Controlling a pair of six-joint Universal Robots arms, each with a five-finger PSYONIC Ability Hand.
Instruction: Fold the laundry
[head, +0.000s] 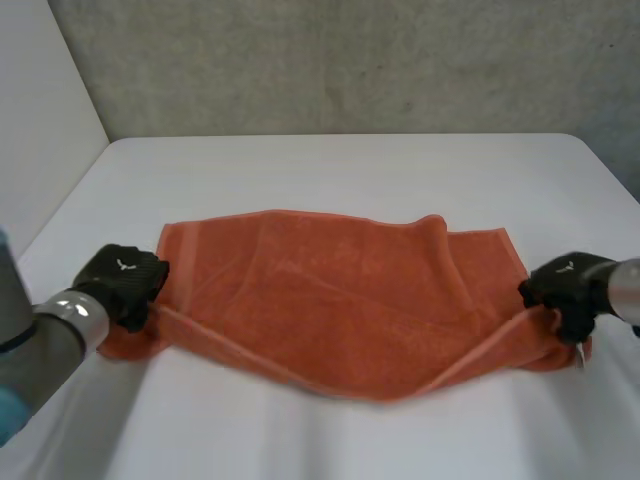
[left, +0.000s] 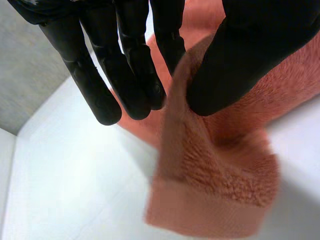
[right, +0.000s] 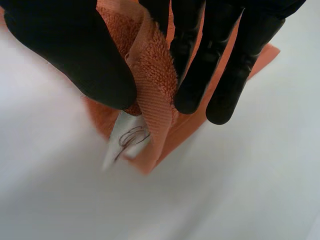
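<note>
An orange towel (head: 340, 300) lies spread across the middle of the white table (head: 340, 170), its near edge lifted and sagging between my two hands. My left hand (head: 122, 280) is at the towel's near left corner. In the left wrist view that corner (left: 210, 185) is pinched between the thumb (left: 240, 65) and the fingers (left: 135, 75). My right hand (head: 565, 288) grips the near right corner. The right wrist view has this corner (right: 152, 85), with a white care label (right: 127, 137) hanging from it, squeezed between thumb and fingers (right: 200, 65).
The table's far edge (head: 340, 136) meets a grey wall. A white wall (head: 40, 110) stands to the left. Bare tabletop runs along the near side in front of the towel.
</note>
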